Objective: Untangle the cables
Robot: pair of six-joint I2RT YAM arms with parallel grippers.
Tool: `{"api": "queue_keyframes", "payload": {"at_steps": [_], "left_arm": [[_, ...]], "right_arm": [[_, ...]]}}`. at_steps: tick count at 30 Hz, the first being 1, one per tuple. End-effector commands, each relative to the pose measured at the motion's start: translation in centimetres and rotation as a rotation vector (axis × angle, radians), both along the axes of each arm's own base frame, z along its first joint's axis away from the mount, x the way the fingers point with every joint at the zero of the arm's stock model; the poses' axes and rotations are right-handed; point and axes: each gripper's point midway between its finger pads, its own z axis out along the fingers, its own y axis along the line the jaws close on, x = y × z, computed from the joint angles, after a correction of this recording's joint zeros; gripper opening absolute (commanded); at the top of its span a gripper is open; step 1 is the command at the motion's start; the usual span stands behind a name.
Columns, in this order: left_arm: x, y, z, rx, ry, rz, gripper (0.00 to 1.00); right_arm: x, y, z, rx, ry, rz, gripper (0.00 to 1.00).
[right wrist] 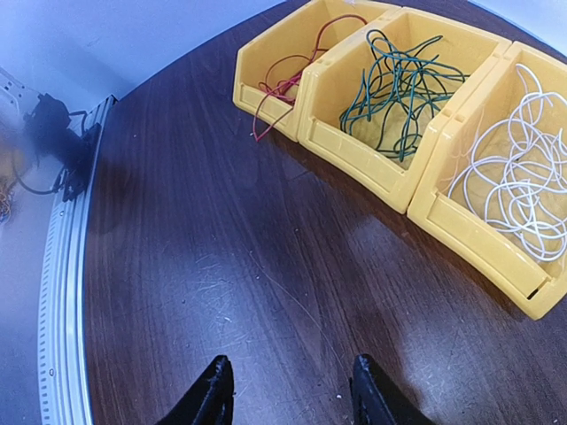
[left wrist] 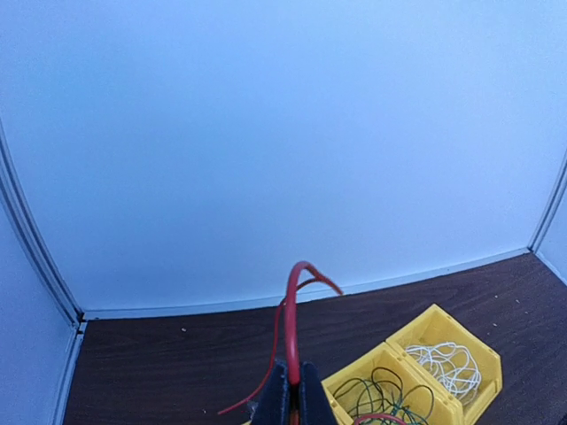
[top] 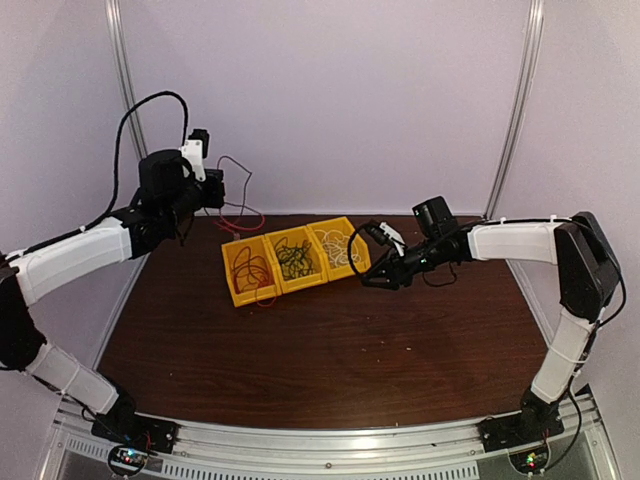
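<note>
Over the back-left corner of the table point(top: 330, 350), the red cable point(left wrist: 290, 328) clamped in the left gripper point(left wrist: 291, 388) is best eased slowly into the left-end bin point(top: 250, 298), with the right gripper point(right wrist: 291, 365) parked, jaws apart.

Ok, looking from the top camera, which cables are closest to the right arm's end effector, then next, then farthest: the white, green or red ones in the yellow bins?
Starting from the right end effector:
1. White cables, at the right end of the row, just beside it.
2. Dark green cables, in the middle.
3. Red cables, at the left end of the row.
</note>
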Motion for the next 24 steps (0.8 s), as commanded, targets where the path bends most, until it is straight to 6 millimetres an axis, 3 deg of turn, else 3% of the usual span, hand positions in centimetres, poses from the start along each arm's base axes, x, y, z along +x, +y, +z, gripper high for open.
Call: {"api": "queue_keyframes", "payload": {"at_steps": [1, 4, 8, 11, 15, 19, 24], "left_arm": [[5.6, -0.8, -1.0, 0.039, 0.016, 0.035, 0.00], [8.8, -1.6, -2.2, 0.057, 0.051, 0.052, 0.00], [9.8, -2.0, 0.1, 0.026, -0.019, 0.061, 0.00], [8.9, -2.7, 2.9, -0.011, -0.055, 0.006, 0.00], [6.8, -2.8, 4.8, -0.057, -0.067, -0.043, 0.00], [4.6, -2.9, 4.8, -0.083, -0.024, -0.076, 0.00], [1.7, -3.0, 2.7, -0.141, 0.069, -0.128, 0.00]], "right_arm": [[0.3, 0.4, 0.6, 0.012, -0.015, 0.010, 0.47], [0.2, 0.3, 0.7, 0.009, -0.019, 0.010, 0.47], [0.1, 0.4, 0.6, 0.012, -0.014, 0.013, 0.47], [0.1, 0.4, 0.4, 0.008, -0.011, 0.018, 0.47], [0.1, 0.5, -0.3, 0.007, 0.005, 0.026, 0.47], [0.0, 0.6, -0.9, 0.002, 0.028, 0.034, 0.47], [0.0, 0.6, -0.5, 0.008, 0.021, 0.034, 0.47]]}}
